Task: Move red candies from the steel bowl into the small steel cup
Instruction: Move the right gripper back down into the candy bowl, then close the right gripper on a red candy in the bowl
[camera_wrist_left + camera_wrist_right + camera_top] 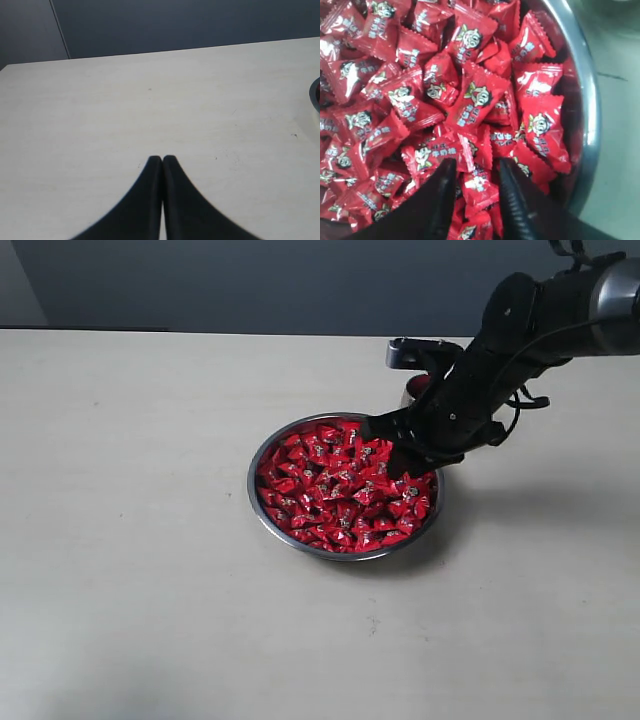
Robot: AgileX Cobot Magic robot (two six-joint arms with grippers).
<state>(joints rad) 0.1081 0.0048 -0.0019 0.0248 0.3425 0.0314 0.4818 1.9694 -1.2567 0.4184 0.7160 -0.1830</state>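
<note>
exterior: steel bowl (251,480) mid-surface (130,540), heaped with red candies (335,490), right claw (392,447) above the candies at its 2 o'clock | right wrist: claw spread, fingertips (444,182) above candies, nothing between | left wrist only: left claw (162,161) pressed together above the surface

Pale table (150,570) bearing steel bowl (252,480), small steel cup (408,396)
</note>
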